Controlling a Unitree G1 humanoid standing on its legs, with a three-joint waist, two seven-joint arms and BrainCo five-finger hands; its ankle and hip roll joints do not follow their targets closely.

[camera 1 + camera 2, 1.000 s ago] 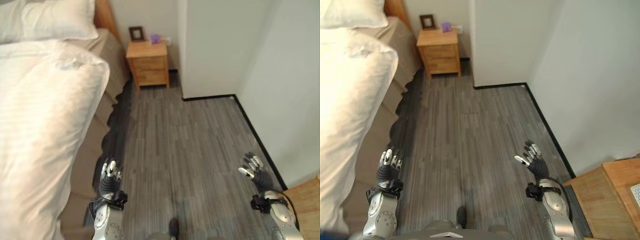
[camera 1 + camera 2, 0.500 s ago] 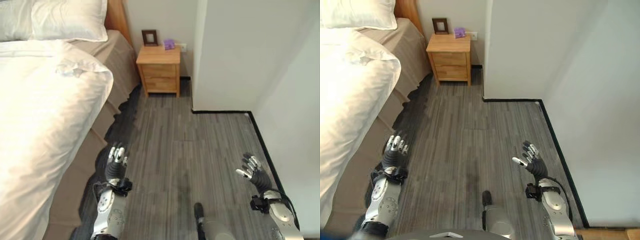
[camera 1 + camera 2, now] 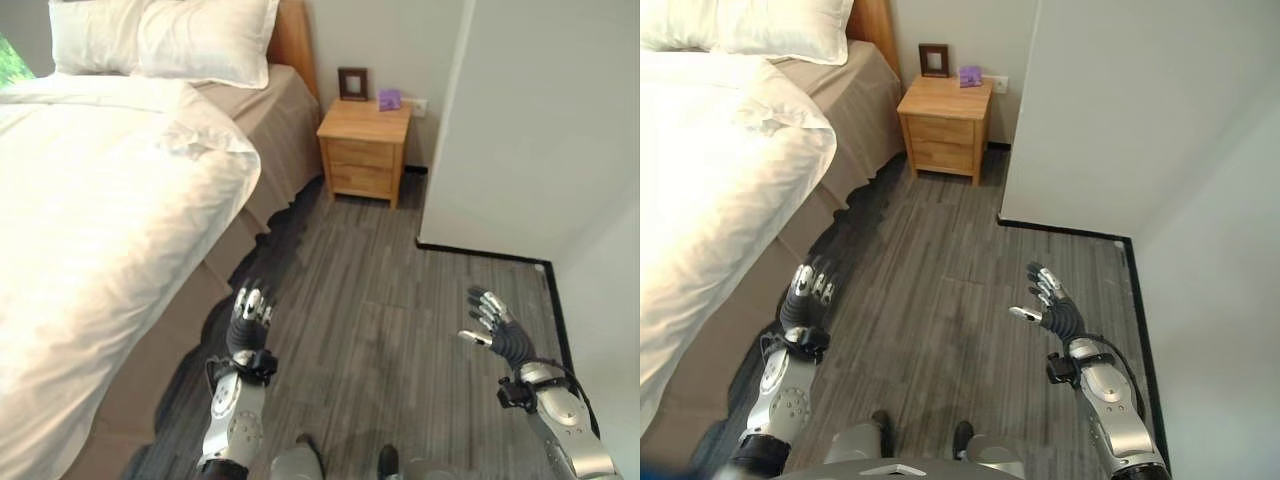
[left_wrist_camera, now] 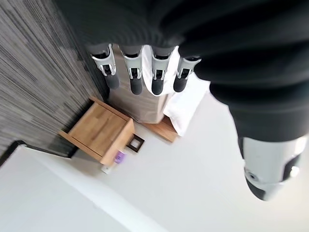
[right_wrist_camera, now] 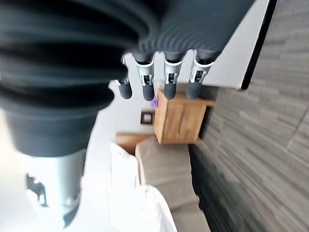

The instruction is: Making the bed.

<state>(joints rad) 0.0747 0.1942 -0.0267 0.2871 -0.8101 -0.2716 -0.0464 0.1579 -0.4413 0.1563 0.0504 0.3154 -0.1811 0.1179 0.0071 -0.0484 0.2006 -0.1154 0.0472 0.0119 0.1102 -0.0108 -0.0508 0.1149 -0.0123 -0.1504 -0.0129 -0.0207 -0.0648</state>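
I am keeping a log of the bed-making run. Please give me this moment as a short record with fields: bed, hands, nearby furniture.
bed: white duvet lies over it, a tan sheet showing at its side; two white pillows at the headboard
left hand: open, empty, above the floor beside the bed
right hand: open, empty, above the floor
furniture: wooden nightstand beside the bed, with a small picture frame and a purple object on top

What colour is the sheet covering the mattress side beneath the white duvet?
Tan-beige sheet, clearest in the left eye view.

A bedroom, probably a hotel's: bed [image 3: 150, 330], white duvet [image 3: 90, 230], pillows [image 3: 170, 40], wooden nightstand [image 3: 365, 148].
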